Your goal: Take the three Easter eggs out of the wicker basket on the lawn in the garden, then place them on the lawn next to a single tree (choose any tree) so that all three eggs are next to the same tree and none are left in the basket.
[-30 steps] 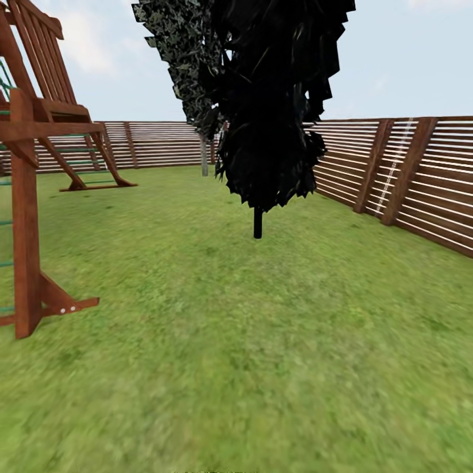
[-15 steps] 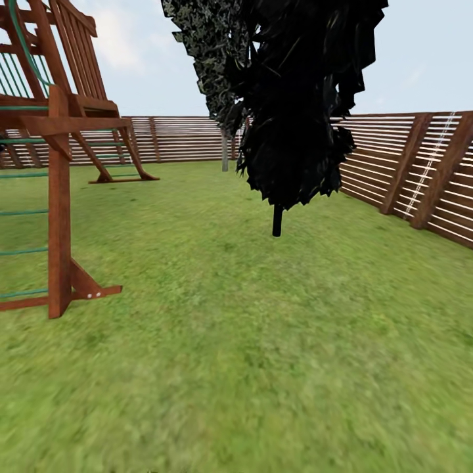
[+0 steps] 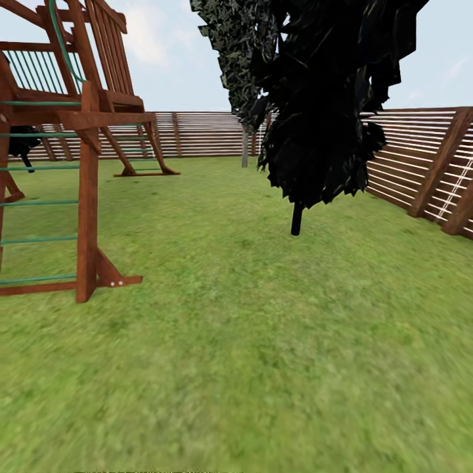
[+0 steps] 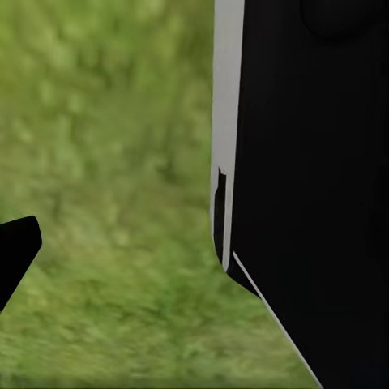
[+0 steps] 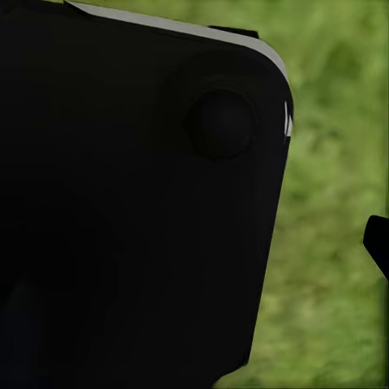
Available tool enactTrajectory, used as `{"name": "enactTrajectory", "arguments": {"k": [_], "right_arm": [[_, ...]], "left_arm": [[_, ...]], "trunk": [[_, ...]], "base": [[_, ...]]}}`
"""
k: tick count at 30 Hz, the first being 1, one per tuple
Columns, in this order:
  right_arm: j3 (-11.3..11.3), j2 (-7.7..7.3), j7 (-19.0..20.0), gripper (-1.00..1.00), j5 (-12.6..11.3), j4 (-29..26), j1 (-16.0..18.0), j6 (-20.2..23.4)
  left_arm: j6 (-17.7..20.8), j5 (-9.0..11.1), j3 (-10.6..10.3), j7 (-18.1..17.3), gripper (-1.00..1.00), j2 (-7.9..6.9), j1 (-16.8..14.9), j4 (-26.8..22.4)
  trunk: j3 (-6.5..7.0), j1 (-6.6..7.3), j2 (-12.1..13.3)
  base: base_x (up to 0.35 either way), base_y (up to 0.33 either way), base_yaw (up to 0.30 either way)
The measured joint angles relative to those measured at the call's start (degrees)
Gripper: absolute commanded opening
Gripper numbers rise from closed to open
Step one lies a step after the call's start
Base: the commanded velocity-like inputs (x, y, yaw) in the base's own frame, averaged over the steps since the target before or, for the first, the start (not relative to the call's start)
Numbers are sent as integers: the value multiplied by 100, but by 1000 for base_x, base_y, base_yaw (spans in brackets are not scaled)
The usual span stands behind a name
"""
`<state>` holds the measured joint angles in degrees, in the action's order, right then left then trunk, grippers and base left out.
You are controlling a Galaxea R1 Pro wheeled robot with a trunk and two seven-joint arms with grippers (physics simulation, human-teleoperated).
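On lawn [image 3: 263, 341]: dark tree [image 3: 297, 220] nr fence [image 3: 407, 157]; no writing legible; hand states can't tell.

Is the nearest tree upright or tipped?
Upright. In the head view the tree has its thin dark trunk rising straight out of the lawn, the foliage hanging directly above it.

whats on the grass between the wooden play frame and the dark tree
Only bare lawn lies between the play frame and the dark tree, in the head view.

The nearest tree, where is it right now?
In the head view the tree stands on the lawn right of centre, between the wooden play frame and the slat fence.
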<state>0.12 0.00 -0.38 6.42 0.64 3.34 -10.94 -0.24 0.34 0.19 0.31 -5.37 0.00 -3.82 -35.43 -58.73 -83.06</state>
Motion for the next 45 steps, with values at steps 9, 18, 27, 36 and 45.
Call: {"name": "enactTrajectory", "arguments": {"k": [9, 18, 27, 36, 45], "right_arm": [[17, -25, 21, 100, 47, -5, 0, 26], [206, -31, 46, 100, 75, -13, 2, 24], [223, -2, 39, 100, 71, -25, 1, -2], [230, 2, 37, 100, 100, -18, 4, 3], [231, -5, 22, 100, 83, -10, 0, 20]], "left_arm": [[0, 5, 1, -7, 100, 102, 0, -85], [-1, 5, 4, -50, 100, 290, 0, -431], [0, 15, 21, -53, 100, 371, 0, -500], [0, 15, 18, -55, 100, 367, 0, -498], [7, 19, 19, -55, 100, 362, 0, -492]], "trunk": [[-6, 0, 0], [-6, 0, 0], [-6, 0, 0], [-20, 0, 0], [-34, 2, 0]], "base": [[0, 0, 16], [0, 0, 0], [0, 0, 20], [0, 0, 259], [64, 0, 102]]}}
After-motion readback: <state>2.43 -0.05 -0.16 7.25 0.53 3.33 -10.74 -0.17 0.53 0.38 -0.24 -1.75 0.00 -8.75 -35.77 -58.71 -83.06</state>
